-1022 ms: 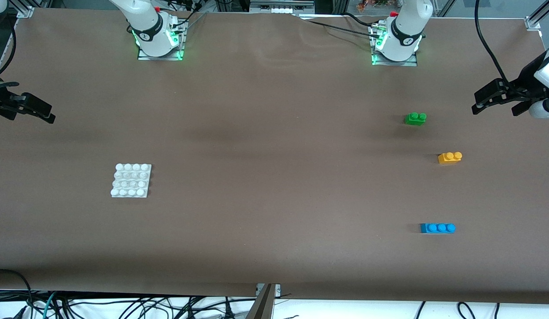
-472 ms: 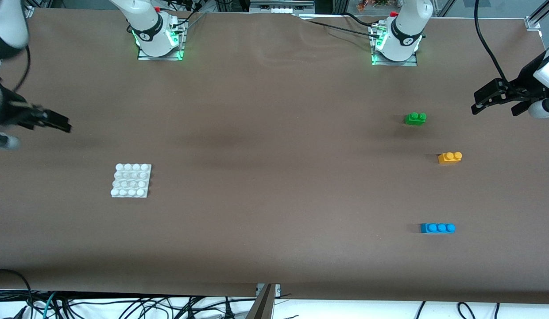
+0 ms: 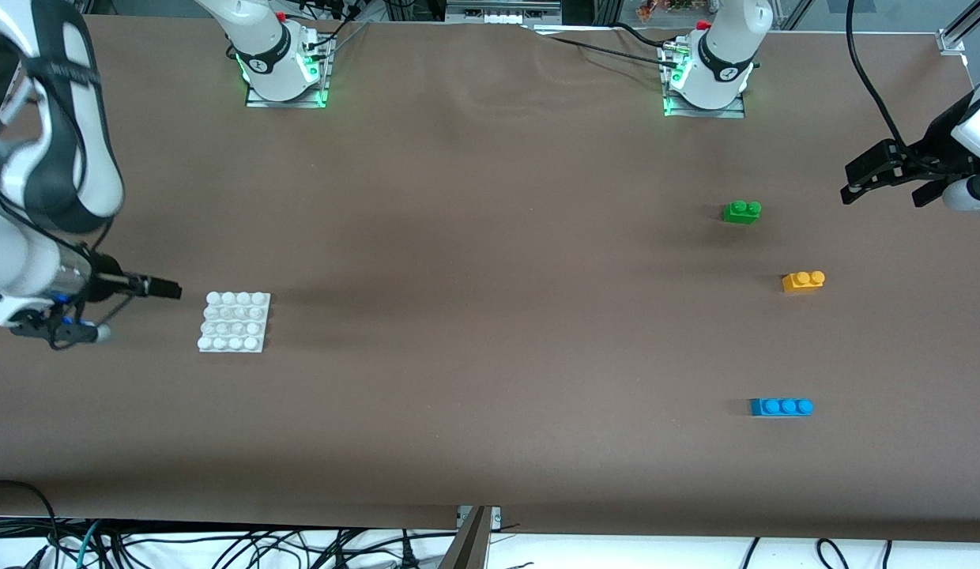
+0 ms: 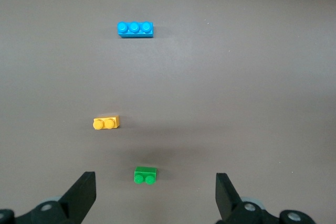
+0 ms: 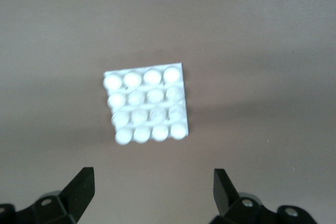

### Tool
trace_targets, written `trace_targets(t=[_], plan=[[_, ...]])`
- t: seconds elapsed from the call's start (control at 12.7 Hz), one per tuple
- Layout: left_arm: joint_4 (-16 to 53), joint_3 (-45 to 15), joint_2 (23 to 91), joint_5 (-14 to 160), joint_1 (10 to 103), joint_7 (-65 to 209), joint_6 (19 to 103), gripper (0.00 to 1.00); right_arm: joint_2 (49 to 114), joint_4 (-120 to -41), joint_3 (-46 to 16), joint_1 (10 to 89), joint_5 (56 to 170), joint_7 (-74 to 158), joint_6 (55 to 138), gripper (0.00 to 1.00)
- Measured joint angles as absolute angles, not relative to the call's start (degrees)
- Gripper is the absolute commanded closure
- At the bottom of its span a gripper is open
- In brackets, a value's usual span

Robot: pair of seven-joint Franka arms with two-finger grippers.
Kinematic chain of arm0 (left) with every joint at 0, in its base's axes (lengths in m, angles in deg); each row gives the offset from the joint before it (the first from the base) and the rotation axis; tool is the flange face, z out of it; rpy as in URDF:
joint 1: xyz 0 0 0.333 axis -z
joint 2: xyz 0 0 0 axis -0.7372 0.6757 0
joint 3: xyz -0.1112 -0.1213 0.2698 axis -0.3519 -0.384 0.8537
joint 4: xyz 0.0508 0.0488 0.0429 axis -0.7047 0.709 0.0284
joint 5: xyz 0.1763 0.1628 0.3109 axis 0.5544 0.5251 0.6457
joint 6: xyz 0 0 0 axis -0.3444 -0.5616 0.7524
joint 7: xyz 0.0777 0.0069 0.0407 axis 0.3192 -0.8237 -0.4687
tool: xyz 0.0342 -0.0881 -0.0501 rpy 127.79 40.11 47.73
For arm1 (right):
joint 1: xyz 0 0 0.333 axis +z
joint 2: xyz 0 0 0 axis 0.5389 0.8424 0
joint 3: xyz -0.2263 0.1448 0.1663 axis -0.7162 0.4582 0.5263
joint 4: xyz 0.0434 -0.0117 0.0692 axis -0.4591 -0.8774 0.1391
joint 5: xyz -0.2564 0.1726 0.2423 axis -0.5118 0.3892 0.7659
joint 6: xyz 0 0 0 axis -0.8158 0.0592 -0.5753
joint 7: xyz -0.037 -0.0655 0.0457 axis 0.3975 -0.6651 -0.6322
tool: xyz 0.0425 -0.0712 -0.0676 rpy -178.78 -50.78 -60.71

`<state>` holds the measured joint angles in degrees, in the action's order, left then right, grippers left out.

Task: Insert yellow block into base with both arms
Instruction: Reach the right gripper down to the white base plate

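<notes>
Small yellow-orange plastic brick (image 3: 803, 281): plain yellow-orange, two round studs of the same shade.
Small green plastic brick (image 3: 742, 212): bright green throughout, two studs alike.
Longer blue plastic brick (image 3: 781, 407): sky blue, three studs in a row, same colour.
Flat square white plastic base plate (image 3: 234, 321): white, patterned by a four-by-four grid of round white studs.
Table covering (image 3: 490, 316): uniform matt brown, no pattern.
Left gripper (image 3: 869, 175): black fingers.
Right gripper (image 3: 162, 289): black fingers.
Two robot arms (image 3: 55, 158): white shells with black bands; green light glows at both bases (image 3: 284, 79).
</notes>
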<state>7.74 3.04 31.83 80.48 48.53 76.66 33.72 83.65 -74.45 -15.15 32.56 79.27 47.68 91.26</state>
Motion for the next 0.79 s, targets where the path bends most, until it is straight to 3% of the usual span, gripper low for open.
trace_targets(t=[0.31, 0.79], plan=[[7.7, 3.1, 31.8, 80.5, 48.5, 76.7, 33.7, 0.00, 89.8, -75.4, -15.3, 30.4, 81.2, 46.6, 99.0, 0.00], [7.7, 3.1, 31.8, 80.5, 48.5, 76.7, 33.7, 0.00, 93.7, -80.0, -15.1, 30.0, 87.8, 44.3, 109.2, 0.00]])
